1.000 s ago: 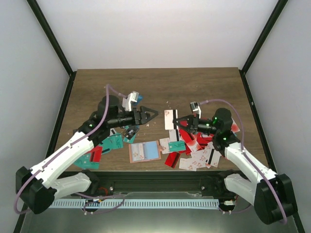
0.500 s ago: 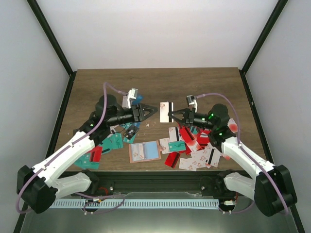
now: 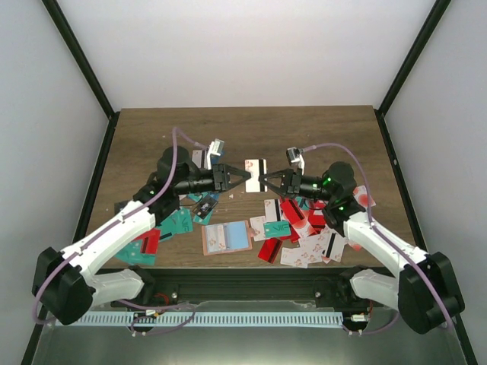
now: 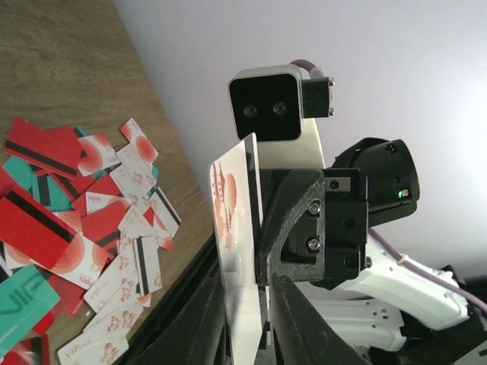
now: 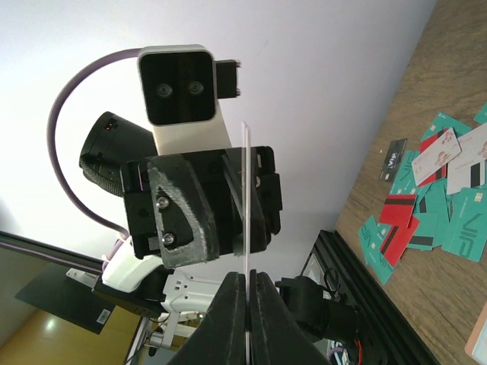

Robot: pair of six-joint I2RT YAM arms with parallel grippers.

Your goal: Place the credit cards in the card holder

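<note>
- Both grippers are drawing together compared with a second ago. The left gripper [image 3: 240, 176] and the right gripper [image 3: 263, 181] are now meeting tip to tip in the air beyond the card holder [image 3: 226, 236], and the left jaws are narrowing from a wide spread.
- Nearest to me, the card holder is lying open and flat on the table [image 3: 319, 133]. Neither gripper is touching it, and I am seeing no card going into it yet.
- Just right of the card holder, loose credit cards [image 3: 304, 228] are lying in a heap, mostly red and white. To its left, more are lying spread out, mostly teal.
- Beyond the card holder and raised off the table, a white card [image 3: 256, 166] with a black stripe is hanging between the two grippers.
- The right fingers [image 5: 228, 312] are pinching this white card tight, and it is showing edge-on in the right wrist view.
- The left fingers [image 4: 199, 323] are flanking the same white card closely on both sides. I cannot tell whether they are already clamping it.
- I am reading this as a mid-air hand-over of one card, before any insertion.
- As I am judging it, the left gripper needs to be gripping firmly before the right one lets go. After that the card needs carrying down toward the card holder, with its leading edge lined up square to a slot.
</note>
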